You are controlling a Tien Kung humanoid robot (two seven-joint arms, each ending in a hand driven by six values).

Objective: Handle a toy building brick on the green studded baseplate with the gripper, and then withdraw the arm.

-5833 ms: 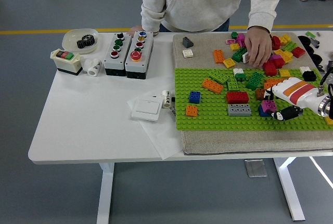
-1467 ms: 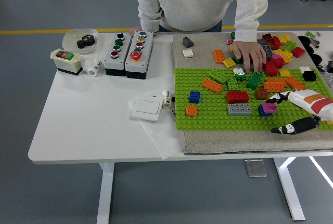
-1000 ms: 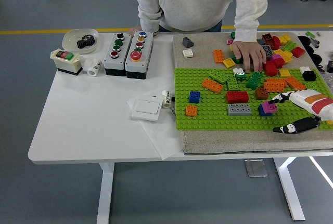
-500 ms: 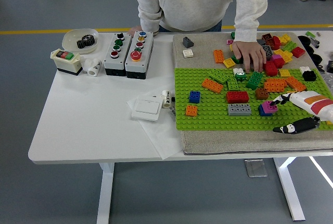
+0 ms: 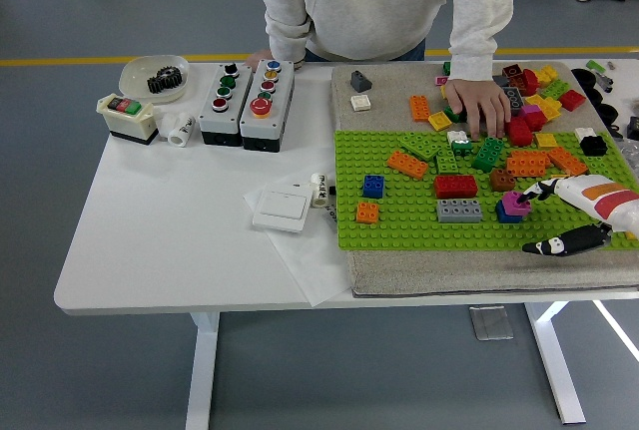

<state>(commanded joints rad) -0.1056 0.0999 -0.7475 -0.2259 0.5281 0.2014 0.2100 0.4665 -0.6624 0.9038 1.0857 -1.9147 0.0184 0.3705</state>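
**Right hand drawn back a little, magenta brick left standing**

Compared with the earliest picture, the right hand (image 5: 544, 218) now sits a little further toward the right edge of the green baseplate (image 5: 399, 225) and higher, still close to the magenta brick; over the last second it barely shifts. The person's hand (image 5: 477, 106) has stayed at the loose pile just beyond the baseplate's far edge.

On the baseplate's right part, the magenta brick (image 5: 515, 203) stands on a blue brick (image 5: 505, 215), to the right of the grey brick (image 5: 458, 211). The robot's upper fingers (image 5: 539, 189) point at it from the right and end just beside it; whether a tip touches it I cannot tell. The black thumb (image 5: 559, 244) lies apart, near the baseplate's near-right corner. The fingers are loosely spread and hold nothing.

The main risk, as I judge it, is in the withdrawal: if a fingertip catches the magenta brick while the arm pulls right, it could tip the small stack or drag it off its studs. The orange bricks (image 5: 539, 162) further back on the baseplate lie close to the white forearm's path and could be swept. The person's hand is well clear of the robot's.
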